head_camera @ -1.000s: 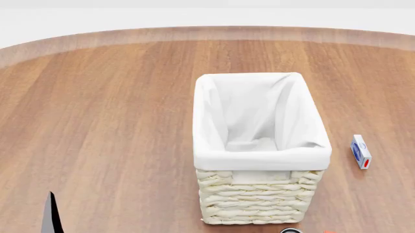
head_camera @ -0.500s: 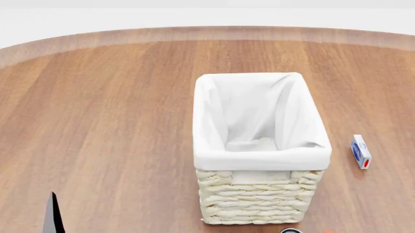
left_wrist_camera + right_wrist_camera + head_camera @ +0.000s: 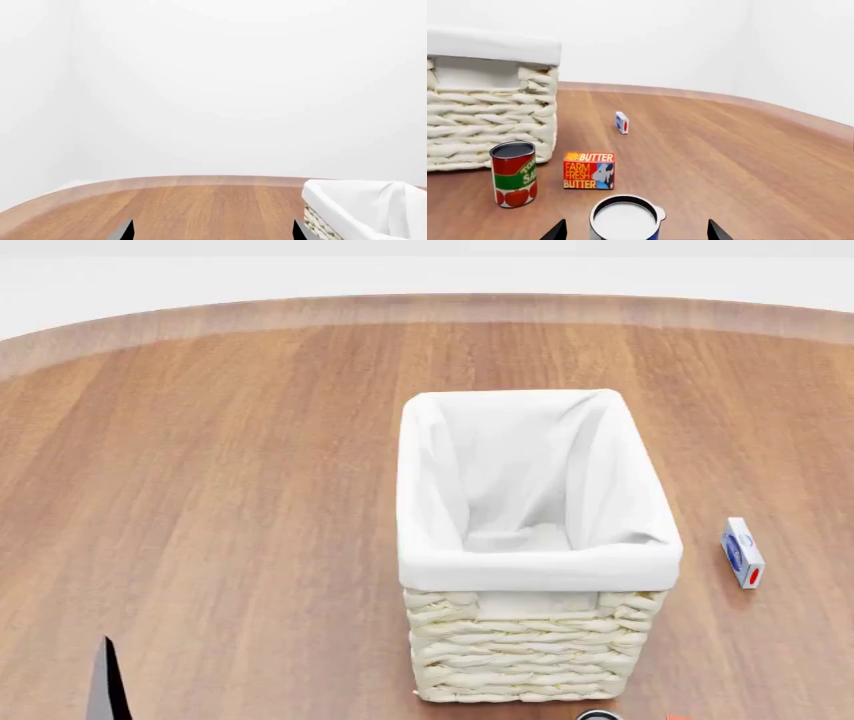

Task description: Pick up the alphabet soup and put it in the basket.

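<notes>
The alphabet soup (image 3: 624, 220) is a can with a white flat top and blue side. It stands upright between the spread fingertips of my right gripper (image 3: 636, 232), which is open around it without touching. The basket (image 3: 534, 540) is cream woven with a white cloth lining; it stands mid-table in the head view, and it shows in the right wrist view (image 3: 487, 100) and the left wrist view (image 3: 360, 210). My left gripper (image 3: 212, 231) is open and empty over bare wood, left of the basket; one finger tip (image 3: 107, 680) shows in the head view.
A red-and-green tomato can (image 3: 514, 173) with a grey top stands by the basket's near corner. A butter box (image 3: 589, 170) stands beside it. A small blue-white box (image 3: 742, 552) lies right of the basket, also in the right wrist view (image 3: 621, 122). The round wooden table's edge (image 3: 400, 305) curves behind.
</notes>
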Motion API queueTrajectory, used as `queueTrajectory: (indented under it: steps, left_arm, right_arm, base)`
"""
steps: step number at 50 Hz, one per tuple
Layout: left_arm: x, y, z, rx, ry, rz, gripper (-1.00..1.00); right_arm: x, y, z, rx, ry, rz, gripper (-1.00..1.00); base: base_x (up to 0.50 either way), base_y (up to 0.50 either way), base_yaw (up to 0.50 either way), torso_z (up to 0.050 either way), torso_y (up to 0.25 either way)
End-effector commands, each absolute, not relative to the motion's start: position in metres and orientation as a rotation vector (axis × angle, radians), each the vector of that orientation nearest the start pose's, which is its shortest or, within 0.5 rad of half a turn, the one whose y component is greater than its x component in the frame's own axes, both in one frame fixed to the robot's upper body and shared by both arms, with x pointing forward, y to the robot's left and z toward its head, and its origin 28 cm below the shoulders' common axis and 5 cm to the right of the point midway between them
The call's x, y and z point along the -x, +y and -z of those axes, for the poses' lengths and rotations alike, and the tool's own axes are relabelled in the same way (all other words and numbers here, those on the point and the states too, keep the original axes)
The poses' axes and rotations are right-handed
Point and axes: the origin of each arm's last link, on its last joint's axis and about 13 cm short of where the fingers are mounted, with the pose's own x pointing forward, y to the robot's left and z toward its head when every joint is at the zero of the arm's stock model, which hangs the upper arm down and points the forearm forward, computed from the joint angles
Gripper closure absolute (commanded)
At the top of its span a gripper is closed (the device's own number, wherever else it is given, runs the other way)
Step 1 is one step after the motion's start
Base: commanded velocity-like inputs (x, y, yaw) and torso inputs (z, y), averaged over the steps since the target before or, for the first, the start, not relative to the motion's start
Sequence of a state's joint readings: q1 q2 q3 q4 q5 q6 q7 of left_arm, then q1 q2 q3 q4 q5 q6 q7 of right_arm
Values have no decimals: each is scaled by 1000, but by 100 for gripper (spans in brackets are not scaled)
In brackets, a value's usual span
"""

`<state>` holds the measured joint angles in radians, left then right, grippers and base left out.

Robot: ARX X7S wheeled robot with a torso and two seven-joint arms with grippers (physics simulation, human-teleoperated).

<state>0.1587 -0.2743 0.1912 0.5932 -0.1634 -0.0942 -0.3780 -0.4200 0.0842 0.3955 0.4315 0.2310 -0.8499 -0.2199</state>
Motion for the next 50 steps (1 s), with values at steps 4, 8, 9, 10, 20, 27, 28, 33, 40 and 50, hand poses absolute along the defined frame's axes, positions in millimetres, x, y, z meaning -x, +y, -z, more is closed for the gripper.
queueTrajectory:
  steps: [4, 8, 9, 10, 20, 27, 28, 33, 40, 50]
  left_arm:
    - [-165, 206, -97, 18, -290, -69, -100]
    - [-166, 206, -96, 18, -289, -71, -100]
    - [-166, 206, -96, 19, -289, -70, -100]
    - [-166, 206, -96, 18, -289, -70, -100]
    - [-166, 206, -96, 17, -287, -65, -100]
    - [-166, 206, -95, 14, -282, -65, -100]
    - [-166, 206, -95, 14, -282, -66, -100]
    - [-166, 206, -95, 15, -282, -66, -100]
    - [-166, 206, -95, 15, -281, -65, -100]
    - [-166, 206, -95, 15, -281, -66, -100]
  right_arm:
    - [-64, -202, 72, 92, -53, 283, -100]
    - [-69, -202, 77, 88, -45, 285, -100]
    - [-70, -202, 78, 92, -45, 286, -100]
    - [-71, -202, 79, 89, -45, 289, -100]
    - [-81, -199, 90, 74, -19, 295, -100]
    - [-88, -201, 98, 71, 0, 303, -100]
    - [-88, -201, 98, 73, 1, 302, -100]
    - [-92, -203, 99, 79, 4, 313, -100]
    - [-98, -205, 99, 81, 5, 330, -100]
    - [-102, -204, 101, 49, 2, 326, 100]
  base:
    - [0, 0, 0, 0, 0]
    - [0, 0, 0, 0, 0]
    - [0, 0, 0, 0, 0]
    - [0, 0, 0, 0, 0]
    - [0, 0, 0, 0, 0]
    - [0, 0, 0, 0, 0]
    - [0, 0, 0, 0, 0]
    - [0, 0, 0, 0, 0]
    - [0, 0, 0, 0, 0]
    - [0, 0, 0, 0, 0]
